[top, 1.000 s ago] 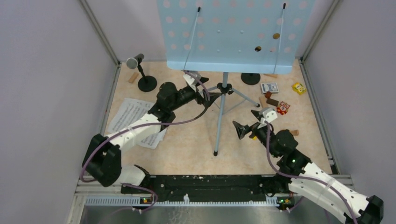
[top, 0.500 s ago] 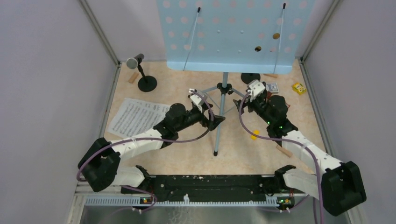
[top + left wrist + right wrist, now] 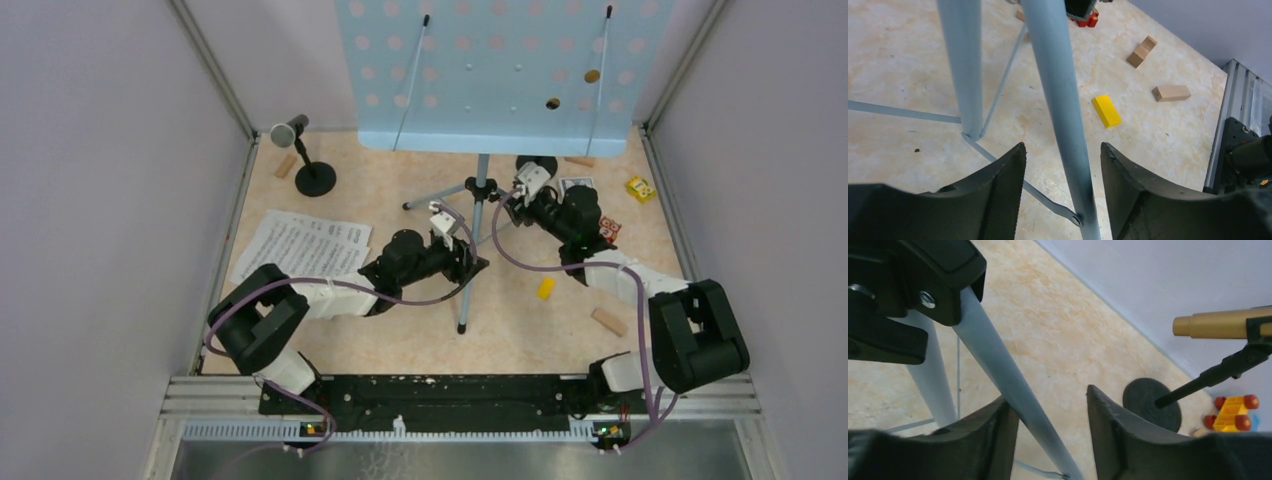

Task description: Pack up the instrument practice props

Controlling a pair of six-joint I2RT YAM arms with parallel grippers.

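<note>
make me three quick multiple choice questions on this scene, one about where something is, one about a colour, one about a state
1. Where are the music sheets?
A. flat on the table, left of the tripod
B. flat on the table, right of the tripod
C. leaning against the far wall

2. What colour is the microphone seen in the right wrist view?
A. red
B. gold
C. green

3. What state is the left gripper in?
A. shut, with nothing in it
B. shut tight on a wooden block
C. open, astride a tripod leg

Answers:
1. A, since the top view shows the white pages lying by the left arm, left of the stand.
2. B, since its barrel is plainly gold against the wall.
3. C, since the left wrist view shows a gap on each side of the leg.
</note>
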